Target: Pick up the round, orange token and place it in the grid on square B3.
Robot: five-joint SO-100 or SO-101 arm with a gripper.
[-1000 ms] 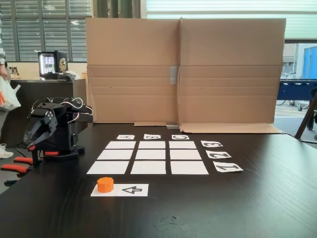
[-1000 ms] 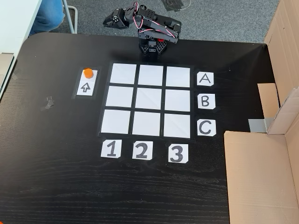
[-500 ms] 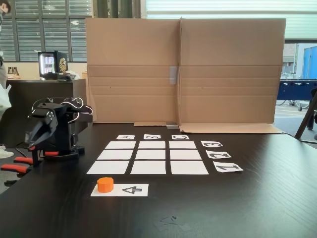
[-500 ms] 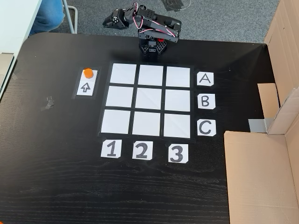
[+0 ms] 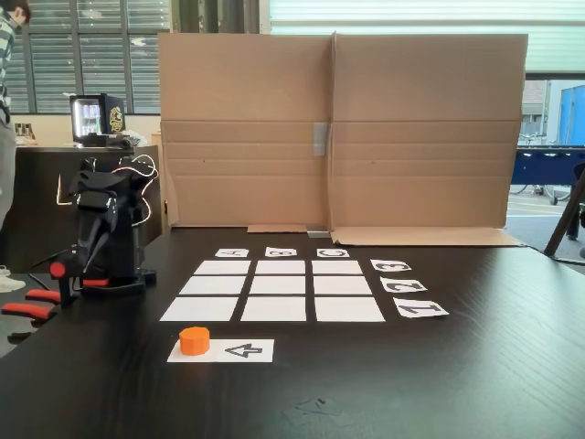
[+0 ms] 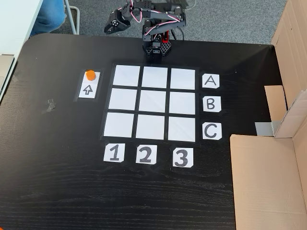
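Token [image 6: 90,74] sits upright on the arrow strip [image 6: 88,89], at the strip's 12 o'clock end in the top-down fixed view, just off the grid [image 6: 154,102] at approx 9–10 o'clock from grid centre; in the low fixed view token [image 5: 194,340] is on the strip's left end, arrow [image 5: 243,349] beside it at 3 o'clock. Not touching grid. B3 [image 6: 182,102] bare, next to the B card [image 6: 211,104], in col. above the 3 card [image 6: 183,157]. Other eight squares bare too. Arm base [image 6: 156,47] at grid's 12 o'clock on the table [image 6: 57,182] edge. Gripper [image 6: 113,26] folded up off the table, well apart from token, at approx 1 o'clock from it; jaws too small/dark, can't tell if apart or together. Cardboard [image 5: 338,137] stands behind the grid in low view.
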